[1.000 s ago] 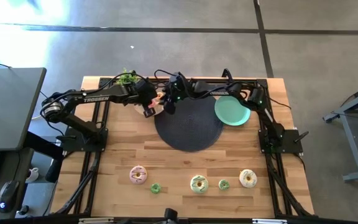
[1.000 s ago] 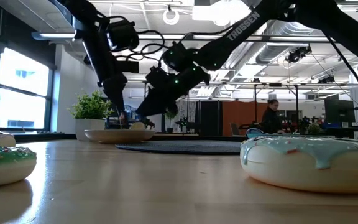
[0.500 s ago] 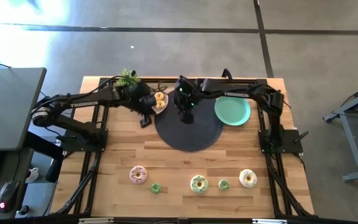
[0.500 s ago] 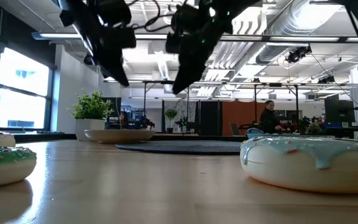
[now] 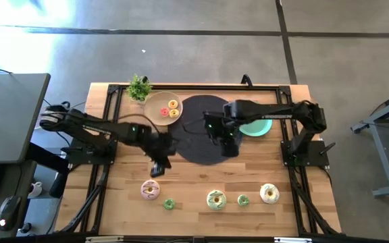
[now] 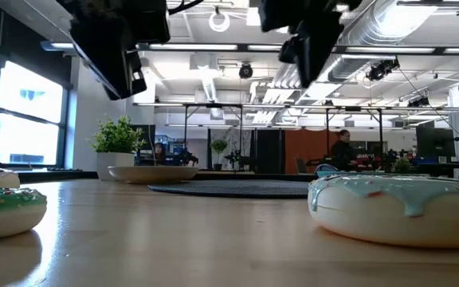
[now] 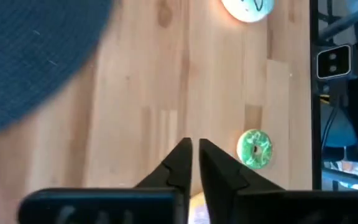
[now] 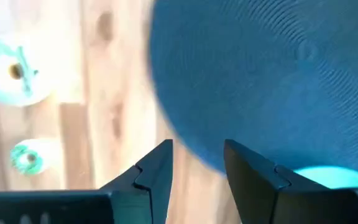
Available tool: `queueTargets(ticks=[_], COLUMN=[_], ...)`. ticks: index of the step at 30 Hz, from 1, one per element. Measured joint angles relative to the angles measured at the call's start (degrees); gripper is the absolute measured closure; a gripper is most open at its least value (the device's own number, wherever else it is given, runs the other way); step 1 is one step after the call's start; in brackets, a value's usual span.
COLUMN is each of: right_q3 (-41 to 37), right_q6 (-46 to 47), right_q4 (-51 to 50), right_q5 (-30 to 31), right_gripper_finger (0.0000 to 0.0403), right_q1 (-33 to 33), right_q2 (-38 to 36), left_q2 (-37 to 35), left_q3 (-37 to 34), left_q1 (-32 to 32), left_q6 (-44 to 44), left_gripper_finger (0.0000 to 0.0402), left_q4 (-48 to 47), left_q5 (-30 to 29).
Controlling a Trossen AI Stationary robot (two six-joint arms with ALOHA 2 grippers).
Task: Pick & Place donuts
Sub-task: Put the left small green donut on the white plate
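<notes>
Five donuts lie flat in a row near the table's near edge: a pink one (image 5: pixel 150 190), a small green one (image 5: pixel 169 203), a large green-and-white one (image 5: pixel 216 199), another small green one (image 5: pixel 242 200) and a white one (image 5: pixel 269 194). Two yellow donuts (image 5: pixel 173 104) and a red donut (image 5: pixel 164 112) lie on the beige plate (image 5: pixel 155 102). My left gripper (image 5: pixel 159 166) hangs just beyond the pink donut, shut and empty (image 7: pixel 194 147). My right gripper (image 5: pixel 229 144) hangs over the black mat's near right edge, open and empty (image 8: pixel 197 149).
The black round mat (image 5: pixel 198 145) fills the table's middle. The teal plate (image 5: pixel 256 127) lies right of it, partly under my right arm. A potted plant (image 5: pixel 138 86) stands at the far edge beside the beige plate. Bare wood lies between the mat and the donut row.
Both grippers have drawn away from the beige plate toward the table's near edge. The left one has gone from beside the plate to just beyond the pink donut. The right one has crossed the mat from its far edge to its near right edge. The plate now shows its three donuts.
</notes>
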Motion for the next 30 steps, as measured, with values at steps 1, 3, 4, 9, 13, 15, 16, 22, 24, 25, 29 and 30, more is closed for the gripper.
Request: queueTargets(ticks=[1,3,4,9,13,15,16,22,24,25,29,30], right_q3=[0.00,0.00,0.00,0.00,0.00,0.00,0.00,0.00,0.00,0.00,0.00,0.00], right_q6=[0.93,2.52,3.22,5.41,5.39,5.39,5.39,5.37,5.36,5.36,5.34,5.22], right_q4=[-0.78,-1.56,-1.70,-1.82,-1.04,-0.69,-0.58,-0.36,-0.34,-0.27,0.60,0.67], right_q5=[0.00,0.00,0.00,-0.03,-0.02,0.00,0.06,1.53,2.54,2.84,3.78,3.87], right_gripper_finger=[0.0263,0.0263,0.0263,0.0263,0.0263,0.0263,0.0263,0.0263,0.0263,0.0263,0.0263,0.0263], right_q1=[1.13,3.18,4.26,8.15,10.04,10.49,10.61,10.53,10.50,10.50,10.50,10.50], right_q2=[-0.24,-0.53,-0.75,-1.03,-1.01,-1.01,-0.99,-0.96,-0.94,-0.94,-0.94,-0.90], left_q2=[0.35,0.81,1.11,2.76,5.79,8.27,9.47,14.50,15.63,16.21,17.79,18.25], left_q3=[0.01,0.02,0.02,0.04,0.06,0.07,0.07,0.07,0.07,0.07,0.07,0.08], left_q1=[-1.46,-4.26,-5.73,-13.08,-17.98,-19.68,-20.31,-23.38,-24.18,-24.60,-25.97,-26.03], left_q6=[-1.50,-3.71,-4.38,-6.67,-6.80,-7.06,-7.10,-11.83,-13.38,-14.03,-14.38,-14.38], left_gripper_finger=[0.0358,0.0334,0.0322,0.0263,0.0227,0.0217,0.0214,0.0211,0.0211,0.0211,0.0211,0.0211], left_q4=[0.47,0.46,0.58,4.60,8.77,11.04,12.29,17.01,17.41,17.40,17.11,17.20], left_q5=[-0.87,-2.44,-3.16,-8.61,-12.58,-13.11,-13.13,-11.80,-11.70,-11.75,-14.01,-14.22])
